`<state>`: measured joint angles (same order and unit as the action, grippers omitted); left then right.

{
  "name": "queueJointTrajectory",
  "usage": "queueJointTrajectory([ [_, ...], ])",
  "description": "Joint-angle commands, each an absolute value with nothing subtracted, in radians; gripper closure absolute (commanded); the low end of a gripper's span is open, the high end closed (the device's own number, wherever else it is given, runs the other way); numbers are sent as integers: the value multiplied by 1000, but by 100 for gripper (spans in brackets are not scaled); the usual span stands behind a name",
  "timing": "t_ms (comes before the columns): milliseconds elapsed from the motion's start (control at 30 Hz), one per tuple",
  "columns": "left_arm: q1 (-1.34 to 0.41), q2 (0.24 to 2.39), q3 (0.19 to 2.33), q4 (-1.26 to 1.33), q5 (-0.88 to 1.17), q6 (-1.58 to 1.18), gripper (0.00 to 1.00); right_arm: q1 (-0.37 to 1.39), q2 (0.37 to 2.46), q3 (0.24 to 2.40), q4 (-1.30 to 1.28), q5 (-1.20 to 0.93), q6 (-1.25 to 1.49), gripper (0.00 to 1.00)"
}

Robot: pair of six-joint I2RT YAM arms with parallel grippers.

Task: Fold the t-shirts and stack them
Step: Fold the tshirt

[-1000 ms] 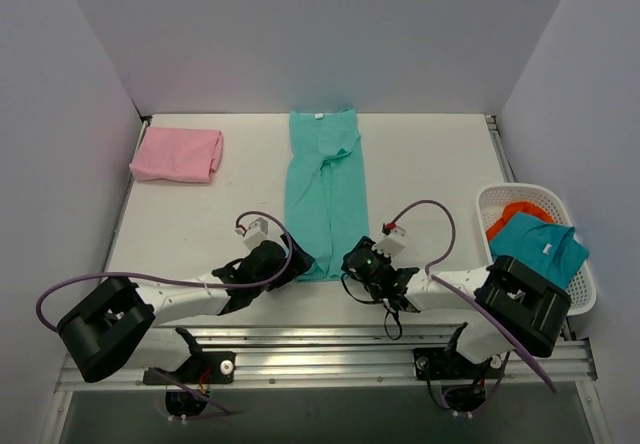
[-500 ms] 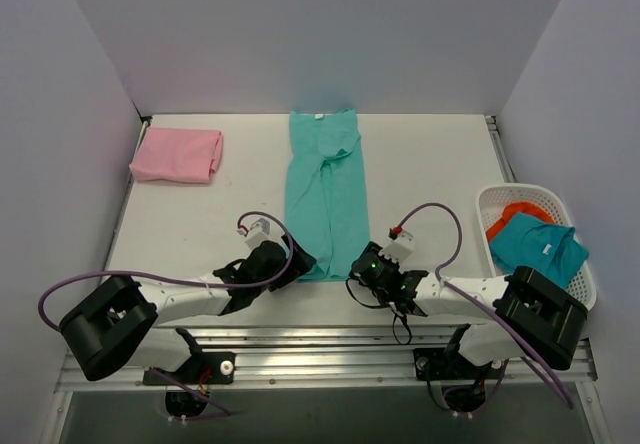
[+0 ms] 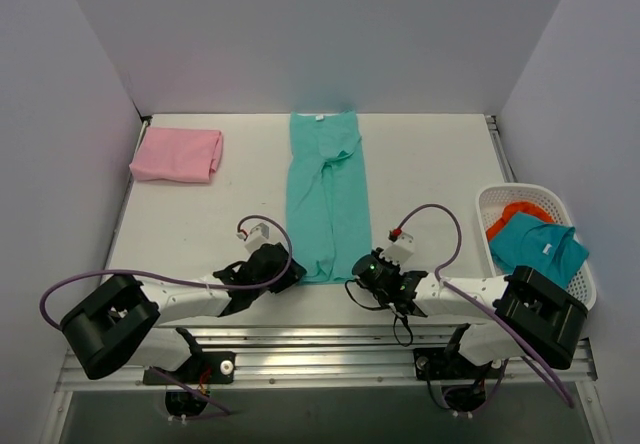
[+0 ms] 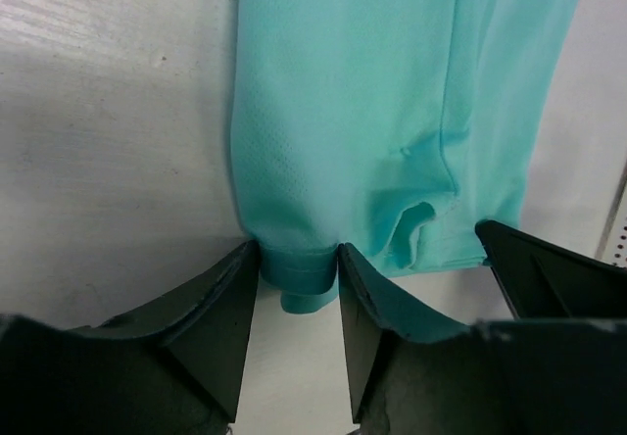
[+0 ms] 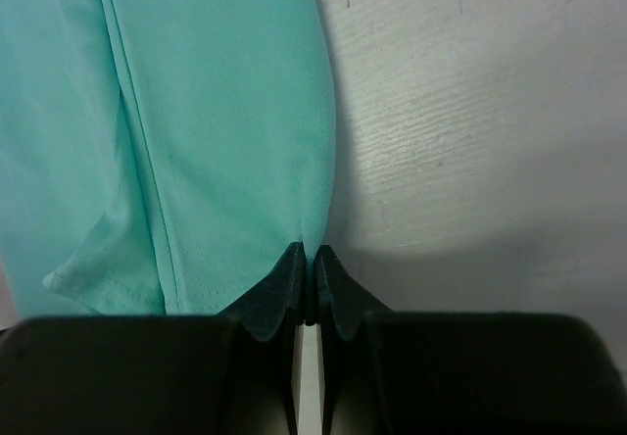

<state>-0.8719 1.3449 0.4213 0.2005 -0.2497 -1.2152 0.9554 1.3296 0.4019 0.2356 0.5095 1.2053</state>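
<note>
Left hand (image 4: 298, 251) stands half-open astride the near hem of the light turquoise-green cloth t-shirt (image 3: 325, 194); right hand (image 5: 305, 254) is closed at its other corner, grip unclear. Shirt lies lengthwise on the white bench (image 3: 430, 164); folded pale pink t-shirt (image 3: 177, 154) far-left.

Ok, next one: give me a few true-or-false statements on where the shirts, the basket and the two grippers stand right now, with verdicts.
1. The pale pink cloth t-shirt lies folded at the far left of the table. True.
2. The light turquoise-green cloth t-shirt is stacked on the pink one. False: it lies apart, a long strip down the middle.
3. The right gripper has its jaws wide open. False: they are closed together at the green tee's near hem.
4. The left gripper has a finger on either side of a near hem corner. True.
5. The white plastic basket is empty. False: it holds orange cloth and teal cloth.
</note>
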Motion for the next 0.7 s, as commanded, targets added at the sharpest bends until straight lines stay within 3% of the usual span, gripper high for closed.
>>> queueJointTrajectory([
  [0,-877,1362,410,149,-238,-1209,55,968,1335,419,181,551,1221,100],
  [67,-877,1367,414,147,-244,-1206,68,968,1341,420,183,551,1221,100],
  [100,-877,1370,416,147,-245,-1204,84,971,1344,420,184,549,1221,100],
  [233,-877,1394,433,143,-252,-1198,97,982,1361,440,180,546,1218,100],
  [667,-855,1221,604,-107,-249,-1105,97,1005,1342,673,-80,632,1157,100],
])
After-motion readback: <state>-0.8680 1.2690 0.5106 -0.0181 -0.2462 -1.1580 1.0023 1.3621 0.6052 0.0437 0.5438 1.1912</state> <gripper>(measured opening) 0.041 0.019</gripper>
